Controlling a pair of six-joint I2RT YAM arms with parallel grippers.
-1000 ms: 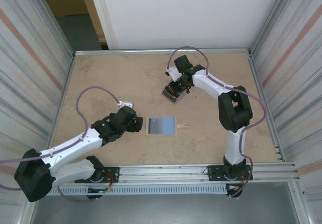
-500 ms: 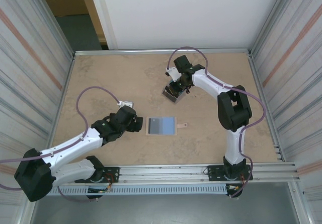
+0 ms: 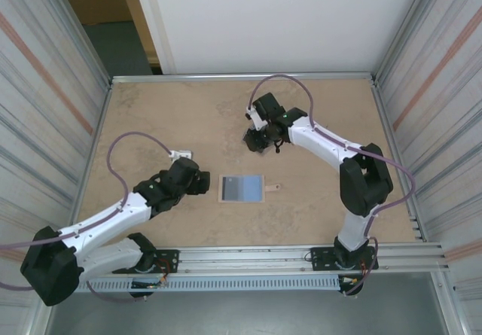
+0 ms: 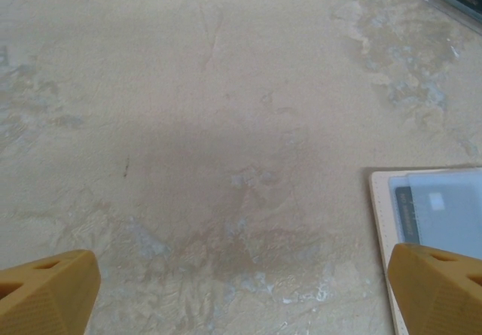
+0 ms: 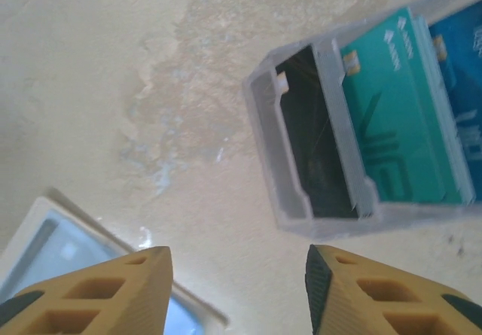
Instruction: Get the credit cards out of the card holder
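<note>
White arm links (image 3: 105,222), black joints (image 3: 365,186), looping purple cables (image 3: 119,145), honeycombed orange-yellow jaws.

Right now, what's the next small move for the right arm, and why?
Probably move the right gripper over to the wallet. Its jaws are open and empty beside the clear tray that holds the dark, teal and blue cards. The open wallet seems to hold one more card under its pale blue sleeve. The left gripper sits open at the wallet's left edge.

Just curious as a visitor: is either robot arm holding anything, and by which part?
Nothing is held. The left arm's yellow fingers and the right arm's yellow fingers are spread apart, empty.
</note>
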